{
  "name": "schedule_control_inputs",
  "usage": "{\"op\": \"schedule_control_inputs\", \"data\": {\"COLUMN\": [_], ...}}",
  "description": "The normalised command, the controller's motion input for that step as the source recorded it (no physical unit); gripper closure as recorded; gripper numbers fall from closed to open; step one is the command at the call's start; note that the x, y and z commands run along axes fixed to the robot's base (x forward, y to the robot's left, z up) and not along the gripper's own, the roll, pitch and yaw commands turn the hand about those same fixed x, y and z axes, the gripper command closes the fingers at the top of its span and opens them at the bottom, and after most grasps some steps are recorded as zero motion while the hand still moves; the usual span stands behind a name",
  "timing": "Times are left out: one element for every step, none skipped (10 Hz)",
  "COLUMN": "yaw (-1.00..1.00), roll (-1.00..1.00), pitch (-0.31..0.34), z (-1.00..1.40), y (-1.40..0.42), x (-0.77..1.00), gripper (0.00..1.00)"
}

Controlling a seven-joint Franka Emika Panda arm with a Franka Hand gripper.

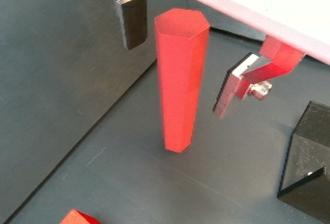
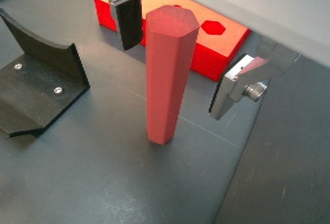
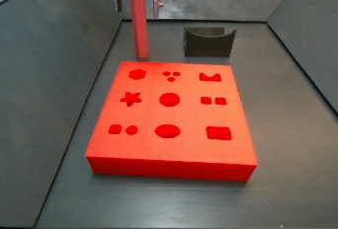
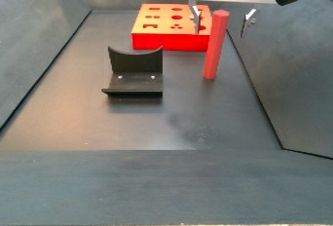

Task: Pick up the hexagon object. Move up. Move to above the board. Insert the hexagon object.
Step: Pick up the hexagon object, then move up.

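Your pincer hangs wide open around the tall red hexagonal peg, gripping nothing; the peg stands upright on the dark bench.

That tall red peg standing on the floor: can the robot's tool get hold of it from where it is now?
Probably yes. The tool hangs open over the red peg, one finger on each side of its top and the peg between them. The dark holder and red board stand clear of it.
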Motion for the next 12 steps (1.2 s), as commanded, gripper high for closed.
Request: {"op": "schedule_control_inputs", "data": {"yaw": [0.00,0.00,0.00,0.00,0.00,0.00,0.00,0.00,0.00,0.00,0.00,0.00], "roll": [0.00,0.00,0.00,0.00,0.00,0.00,0.00,0.00,0.00,0.00,0.00,0.00], "pitch": [0.000,0.000,0.000,0.000,0.000,0.000,0.000,0.000,0.000,0.000,0.000,0.000], "z": [0.00,0.00,0.00,0.00,0.00,0.00,0.00,0.00,0.00,0.00,0.00,0.83], "y": [0.00,0.00,0.00,0.00,0.00,0.00,0.00,0.00,0.00,0.00,0.00,0.00], "x": [0.00,0.00,0.00,0.00,0.00,0.00,0.00,0.00,0.00,0.00,0.00,0.00], "gripper": [1.00,1.00,1.00,1.00,1.00,1.00,1.00,1.00,1.00,1.00,1.00,1.00]}}
